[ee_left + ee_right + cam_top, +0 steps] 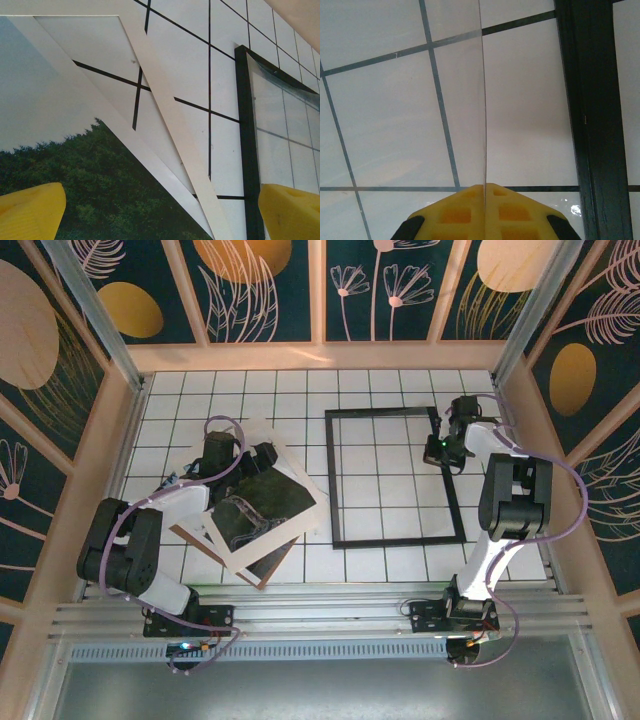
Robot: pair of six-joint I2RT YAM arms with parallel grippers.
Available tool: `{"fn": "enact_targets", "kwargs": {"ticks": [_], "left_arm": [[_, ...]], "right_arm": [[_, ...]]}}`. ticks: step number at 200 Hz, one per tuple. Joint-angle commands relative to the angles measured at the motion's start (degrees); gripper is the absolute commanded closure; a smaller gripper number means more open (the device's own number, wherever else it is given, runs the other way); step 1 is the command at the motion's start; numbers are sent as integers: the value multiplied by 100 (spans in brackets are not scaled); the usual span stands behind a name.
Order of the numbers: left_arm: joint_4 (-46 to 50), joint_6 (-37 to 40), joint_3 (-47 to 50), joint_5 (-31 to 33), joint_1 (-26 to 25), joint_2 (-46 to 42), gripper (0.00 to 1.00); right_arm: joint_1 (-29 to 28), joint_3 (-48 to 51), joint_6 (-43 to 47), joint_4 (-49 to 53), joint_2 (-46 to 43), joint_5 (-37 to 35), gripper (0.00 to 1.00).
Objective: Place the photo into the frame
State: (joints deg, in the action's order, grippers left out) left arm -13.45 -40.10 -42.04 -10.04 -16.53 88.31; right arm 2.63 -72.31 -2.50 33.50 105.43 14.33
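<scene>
Lying skewed on the left half of the worktop [385,565], the photo [262,508] sits midway between the near and far edges; a cream mat [300,480] and a brown backing board [272,568] show at its sides. The frame [333,480] lies flat on the right half, apart from the photo; its long sides run from near edge towards far edge. The left fingers [30,212] hover over the photo, spread wide and holding nothing. The right fingers [465,215], at the frame's right side, are clenched on the edge of a clear pane [482,100]; in the left wrist view the pane spans the frame's opening.
</scene>
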Motion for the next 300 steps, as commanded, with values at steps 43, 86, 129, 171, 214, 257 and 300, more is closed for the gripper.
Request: {"fn": "enact_targets", "kwargs": {"ticks": [43, 86, 129, 171, 214, 257, 300], "left_arm": [[-16, 108, -51, -12, -36, 3, 2], [-34, 98, -66, -68, -44, 3, 2], [-34, 66, -89, -77, -51, 2, 1], [-33, 58, -102, -78, -56, 21, 1], [-33, 71, -94, -59, -56, 24, 2], [-28, 81, -70, -59, -68, 31, 1], [-33, 84, -61, -51, -61, 20, 2]], "right_arm": [[35, -194, 3, 132, 57, -320, 99], [76, -186, 13, 128, 39, -343, 99], [97, -205, 48, 136, 65, -385, 99], [104, -239, 118, 155, 82, -392, 99], [106, -226, 150, 175, 80, -422, 99], [105, -230, 145, 172, 83, -417, 99], [105, -266, 147, 195, 90, -465, 99]]}}
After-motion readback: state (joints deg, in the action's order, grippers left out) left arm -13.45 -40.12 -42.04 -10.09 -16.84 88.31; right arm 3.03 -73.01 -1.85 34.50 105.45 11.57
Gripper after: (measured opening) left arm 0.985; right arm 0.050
